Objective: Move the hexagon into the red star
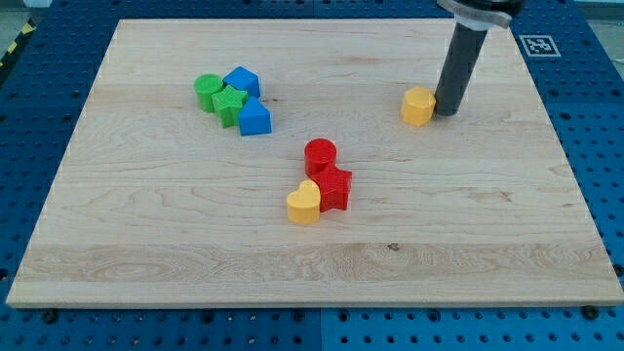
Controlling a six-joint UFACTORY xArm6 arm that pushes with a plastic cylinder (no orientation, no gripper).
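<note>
No readable text; black-white fiducial tag off table's far right corner, fully visible. Block count: 8. Yellow hexagon near far right, tip just beside it on right, contact unclear. No pincer on arm, just rod, top cropped. Red star mid-table, touching red cylinder and yellow heart. Far-left cluster: green cylinder, green star, two blue blocks, shapes unclear, overlapping.

My tip just right of hexagon; star well lower-left.
</note>
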